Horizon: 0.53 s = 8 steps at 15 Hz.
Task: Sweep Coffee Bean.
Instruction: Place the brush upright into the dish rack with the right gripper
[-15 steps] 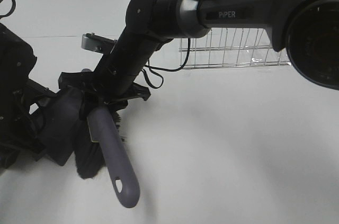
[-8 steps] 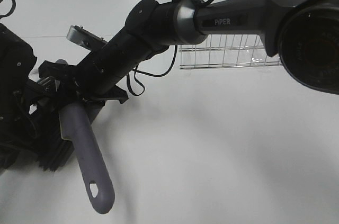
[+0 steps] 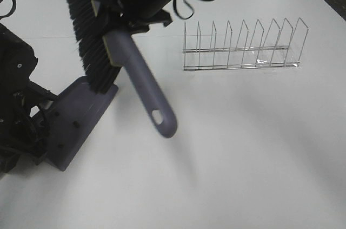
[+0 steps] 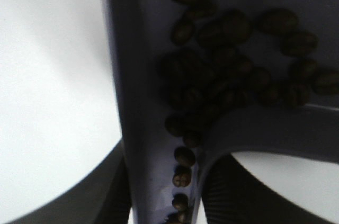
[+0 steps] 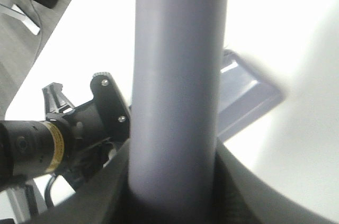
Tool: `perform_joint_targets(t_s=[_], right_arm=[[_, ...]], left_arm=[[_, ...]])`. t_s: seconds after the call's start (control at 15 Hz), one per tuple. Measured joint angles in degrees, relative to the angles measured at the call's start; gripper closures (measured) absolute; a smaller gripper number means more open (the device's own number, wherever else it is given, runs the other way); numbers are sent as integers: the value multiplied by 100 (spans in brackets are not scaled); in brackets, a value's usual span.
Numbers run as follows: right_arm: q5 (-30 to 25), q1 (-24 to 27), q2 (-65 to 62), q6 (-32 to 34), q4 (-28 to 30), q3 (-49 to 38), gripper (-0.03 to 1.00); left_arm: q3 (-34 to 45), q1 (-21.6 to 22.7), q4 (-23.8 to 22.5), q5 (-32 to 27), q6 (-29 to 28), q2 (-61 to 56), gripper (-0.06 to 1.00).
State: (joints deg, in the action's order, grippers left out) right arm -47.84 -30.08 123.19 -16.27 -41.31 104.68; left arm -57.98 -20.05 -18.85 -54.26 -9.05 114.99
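The coffee beans [image 4: 222,70] lie heaped in the dustpan [image 3: 75,120], its handle clamped by the left gripper [image 4: 164,197] — any tilt toward the open lip could spill them out. The right gripper [image 5: 175,176] grips the brush [image 3: 135,77], held above the pan.

Left wrist view: the coffee beans [image 4: 222,70] are blurred, and the dustpan [image 4: 136,102] is cut off by the frame. Right wrist view: the brush handle [image 5: 177,86] is blurred and cropped at both ends.
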Motion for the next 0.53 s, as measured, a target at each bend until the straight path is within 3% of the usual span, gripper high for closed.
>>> perform_joint_targets(t_s=[0.27, 0.53], right_arm=[[-980, 768, -659, 567, 1438, 0, 67], [-1822, 963, -963, 1278, 3209, 0, 67]], left_arm=[[0, 0, 149, -34, -298, 0, 61], [-46, 138, 441, -80, -453, 0, 61]])
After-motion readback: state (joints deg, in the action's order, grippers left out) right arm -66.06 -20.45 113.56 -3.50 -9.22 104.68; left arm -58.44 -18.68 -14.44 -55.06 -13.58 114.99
